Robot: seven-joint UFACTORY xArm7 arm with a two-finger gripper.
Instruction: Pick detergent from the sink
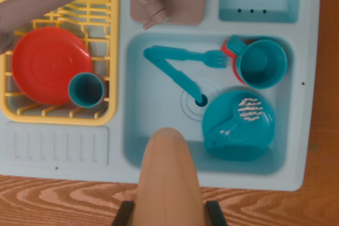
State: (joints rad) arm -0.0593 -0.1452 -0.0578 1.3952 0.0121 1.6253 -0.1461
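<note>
Nearest, at the bottom edge of the wrist view, the two dark fingers (123,214) of the gripper (169,216) are seen either side of a tall tan plastic detergent bottle (168,181) with a rounded top. The bottle is clamped between them, the fingers pressed against its sides. Its rounded top overlaps the near rim of the sink basin; its base is cut off by the frame edge, so whether it rests on anything cannot be told.

Below and around it, a wood-grain tabletop (53,197) is noted. On this sits a pale blue plastic toy sink unit (58,144), with a ribbed draining section at the wrist view's left.

Within the basin, a teal plastic plate (238,125) lies at the wrist view's right, with a teal dish brush with white bristles lying on it. A round drain hole (201,99) is seen at centre. A teal plastic knife (172,70) and a teal plastic fork (198,56) lie crossed at their handles. Further right, a teal plastic pot (262,63) rests over a red piece.

At the wrist view's left, a yellow plastic dish rack (100,11) holds a red plastic plate (45,64) and a teal plastic cup (86,89).

Farthest, a tan plastic faucet (151,1) on a tan plate and a recessed teal tray (259,5) are recorded.
</note>
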